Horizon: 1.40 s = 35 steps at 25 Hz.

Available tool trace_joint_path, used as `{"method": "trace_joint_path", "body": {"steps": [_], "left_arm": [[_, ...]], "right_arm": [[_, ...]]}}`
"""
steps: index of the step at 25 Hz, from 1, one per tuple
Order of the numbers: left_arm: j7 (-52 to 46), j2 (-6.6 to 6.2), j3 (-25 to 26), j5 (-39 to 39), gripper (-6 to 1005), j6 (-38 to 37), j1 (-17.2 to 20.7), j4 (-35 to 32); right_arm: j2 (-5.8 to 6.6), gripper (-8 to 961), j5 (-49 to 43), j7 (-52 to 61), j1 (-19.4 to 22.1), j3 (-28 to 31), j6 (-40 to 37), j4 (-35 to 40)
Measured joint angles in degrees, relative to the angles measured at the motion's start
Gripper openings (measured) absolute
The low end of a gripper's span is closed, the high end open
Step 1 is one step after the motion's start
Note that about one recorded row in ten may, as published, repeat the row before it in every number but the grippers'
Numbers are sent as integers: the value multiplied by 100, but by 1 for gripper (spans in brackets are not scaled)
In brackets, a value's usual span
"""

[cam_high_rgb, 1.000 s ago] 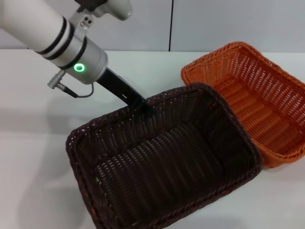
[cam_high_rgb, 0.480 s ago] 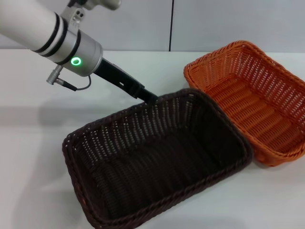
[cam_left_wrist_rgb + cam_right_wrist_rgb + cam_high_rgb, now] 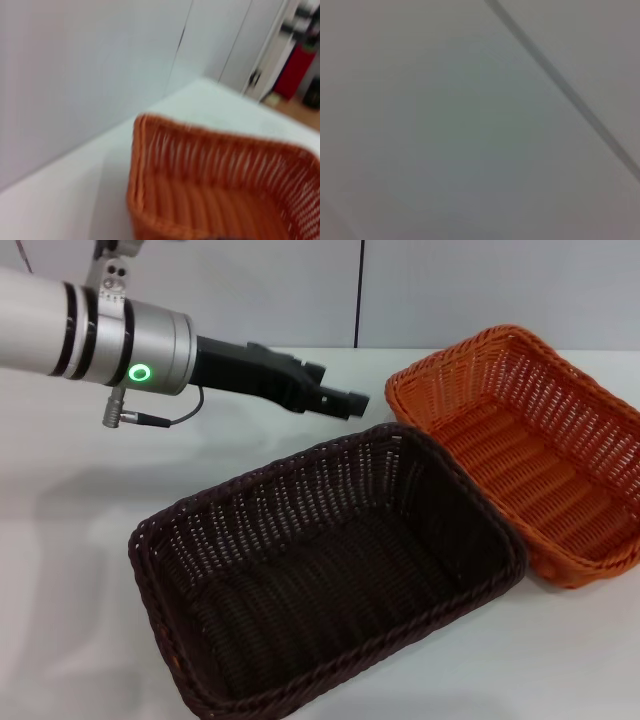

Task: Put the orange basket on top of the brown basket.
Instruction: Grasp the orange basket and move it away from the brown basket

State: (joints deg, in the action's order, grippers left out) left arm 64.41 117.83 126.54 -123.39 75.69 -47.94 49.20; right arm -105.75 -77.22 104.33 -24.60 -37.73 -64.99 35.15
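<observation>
The brown basket (image 3: 300, 502) rests flat on the white table at front centre. The orange basket (image 3: 545, 390) sits on the table to its right, with its near-left side touching the brown basket's right end. My left gripper (image 3: 340, 390) hangs in the air above and behind the brown basket's far rim, pointing toward the orange basket's near corner. It is open and holds nothing. The left wrist view shows the orange basket's corner (image 3: 200, 155) close ahead. The right gripper is out of view.
The white table (image 3: 80, 490) spreads to the left of and behind the baskets. A grey panelled wall (image 3: 450, 290) stands at the back. The right wrist view shows only a grey surface with a dark seam (image 3: 560, 80).
My left gripper has let go of the brown basket's far rim and risen up and to the right. The brown basket has settled flat on the table.
</observation>
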Motion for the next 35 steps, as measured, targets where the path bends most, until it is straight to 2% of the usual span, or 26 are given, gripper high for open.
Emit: {"method": "trace_joint_path", "body": {"steps": [1, 2, 3, 4, 5, 6, 7, 8, 9, 10, 11, 12, 13, 17, 22, 29, 35], "left_arm": [[314, 4, 9, 434, 791, -35, 116, -55], [314, 4, 9, 434, 814, -35, 116, -55], [314, 4, 9, 434, 837, -35, 116, -55], [1061, 7, 16, 1417, 859, -121, 343, -268], [1731, 17, 18, 2266, 859, -251, 491, -561], [1731, 17, 18, 2266, 859, -251, 491, -561], [1731, 17, 18, 2266, 858, -251, 491, -561], [1731, 17, 18, 2266, 858, -251, 491, -561], [1731, 17, 18, 2266, 858, -251, 491, -561], [2319, 22, 19, 2918, 858, -353, 572, -858], [3185, 27, 20, 4049, 857, -523, 715, -1363], [3342, 28, 19, 4240, 857, -597, 756, -1432], [3342, 28, 19, 4240, 857, -597, 756, -1432], [3478, 29, -28, 4424, 856, -786, 760, -1580], [3581, 29, -167, 4434, 855, -815, 669, -1635], [3592, 49, -353, 4454, 853, -906, 598, -1658], [3595, 56, -485, 4459, 851, -1065, 476, -1729]], "right_arm": [[130, 665, -565, 427, -39, 43, -149, 181], [359, 665, -1727, 1210, -202, 278, -509, 512], [359, 665, -1727, 1210, -202, 278, -509, 512], [446, 665, -2267, 1501, -316, 506, -765, 637], [575, 665, -3110, 1862, -565, 1012, -1363, 794], [575, 663, -3110, 1862, -565, 1012, -1363, 794], [711, 662, -3754, 2096, -822, 1412, -2043, 915], [711, 660, -3754, 2096, -822, 1412, -2043, 915], [771, 658, -4005, 2211, -924, 1494, -2245, 997], [831, 657, -4295, 2339, -1038, 1539, -2458, 1088], [884, 655, -4568, 2445, -1144, 1543, -2612, 1173], [959, 653, -5132, 2606, -1344, 1545, -2887, 1306], [959, 652, -5132, 2606, -1344, 1545, -2887, 1306], [1066, 645, -6464, 2794, -1771, 1517, -3428, 1516], [1069, 637, -7309, 3161, -1960, 1424, -3614, 1655], [1055, 625, -7649, 4043, -1897, 1399, -3654, 1689], [927, 615, -7665, 4804, -1721, 1394, -3686, 1632]]}}
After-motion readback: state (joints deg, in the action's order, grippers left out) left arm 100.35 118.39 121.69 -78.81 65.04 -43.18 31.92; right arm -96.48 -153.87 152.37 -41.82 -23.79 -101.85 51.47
